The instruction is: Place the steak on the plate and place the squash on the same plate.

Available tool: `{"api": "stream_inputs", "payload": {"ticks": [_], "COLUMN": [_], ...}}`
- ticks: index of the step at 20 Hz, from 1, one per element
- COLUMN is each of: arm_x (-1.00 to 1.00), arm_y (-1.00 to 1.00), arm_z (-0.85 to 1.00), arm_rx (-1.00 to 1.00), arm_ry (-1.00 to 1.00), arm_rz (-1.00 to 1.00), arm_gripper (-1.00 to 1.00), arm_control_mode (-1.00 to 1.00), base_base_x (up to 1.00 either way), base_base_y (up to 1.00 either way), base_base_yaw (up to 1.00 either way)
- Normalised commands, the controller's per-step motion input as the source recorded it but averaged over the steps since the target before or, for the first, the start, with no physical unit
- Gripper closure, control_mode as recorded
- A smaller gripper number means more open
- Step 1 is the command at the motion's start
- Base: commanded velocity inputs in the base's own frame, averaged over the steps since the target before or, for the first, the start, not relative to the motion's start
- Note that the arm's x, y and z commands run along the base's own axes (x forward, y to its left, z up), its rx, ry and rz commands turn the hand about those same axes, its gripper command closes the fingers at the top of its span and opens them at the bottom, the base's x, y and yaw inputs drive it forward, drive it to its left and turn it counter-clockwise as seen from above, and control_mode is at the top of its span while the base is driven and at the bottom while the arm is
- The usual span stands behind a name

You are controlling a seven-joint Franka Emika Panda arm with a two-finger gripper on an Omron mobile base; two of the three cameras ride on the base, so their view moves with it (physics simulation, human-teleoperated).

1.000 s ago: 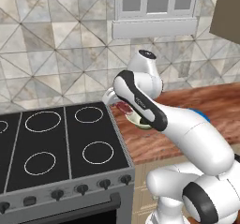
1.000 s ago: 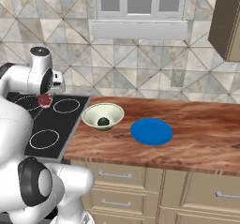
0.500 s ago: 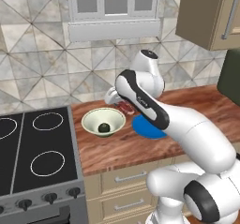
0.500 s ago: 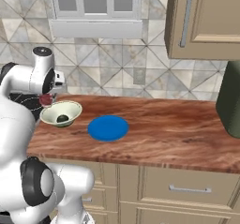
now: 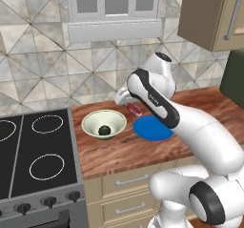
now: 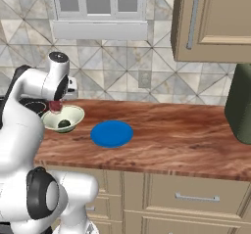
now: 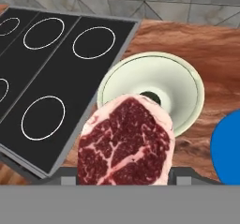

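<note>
Above the wooden counter [image 5: 119, 150], at the bowl's near side, the gripper [image 5: 132, 108] carries the steak [image 7: 124, 143], a flat slab of dark red meat veined with white marbling and rimmed with pale fat. Its fingers show on either side of the meat in the hand view, spread wide around it, and the steak hangs clear of the counter, clamped between them. From the left base camera only a small red corner of it shows under the hand; from the right it is a reddish patch [image 6: 55, 105] just over the bowl's rim.

The plate [image 5: 152, 128] is a smooth, flat, bright blue disc lying on the reddish grained wood, partly covered by the arm in the left view and cut off at the right edge of the hand view. The bowl [image 5: 104, 124] is pale green-cream, round and glossy, and holds the squash [image 5: 103, 129], a small dark ball; in the hand view the steak hides most of it. Beside the bowl sits a black glass cooktop [image 7: 51, 78] with white ring markings.
</note>
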Motion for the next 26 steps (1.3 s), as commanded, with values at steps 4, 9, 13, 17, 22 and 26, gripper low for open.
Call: {"api": "stream_inputs", "payload": {"ticks": [4,9,13,17,22,26], "arm_x": [0.27,0.55,0.68,0.38,0.51,0.43], "arm_y": [-0.26,-0.22,-0.18,-0.19,-0.42,-0.54], "arm_z": [0.00,-0.06,-0.16,-0.07,-0.65,-0.74], "arm_rx": [0.01,-0.08,-0.14,-0.08,-0.02,0.00], "arm_ry": [0.04,0.17,0.15,0.27,0.06,0.00], "arm_rz": [0.00,-0.22,-0.29,-0.26,-0.17,0.00], "arm_gripper": [1.00,1.00,1.00,1.00,1.00,1.00], "arm_control_mode": [-1.00,-1.00,-1.00,-1.00,-1.00,-1.00], "base_base_x": [0.00,0.00,0.00,0.00,0.00,0.00], "base_base_y": [0.00,0.00,0.00,0.00,0.00,0.00], "base_base_yaw": [0.00,0.00,0.00,0.00,0.00,0.00]}}
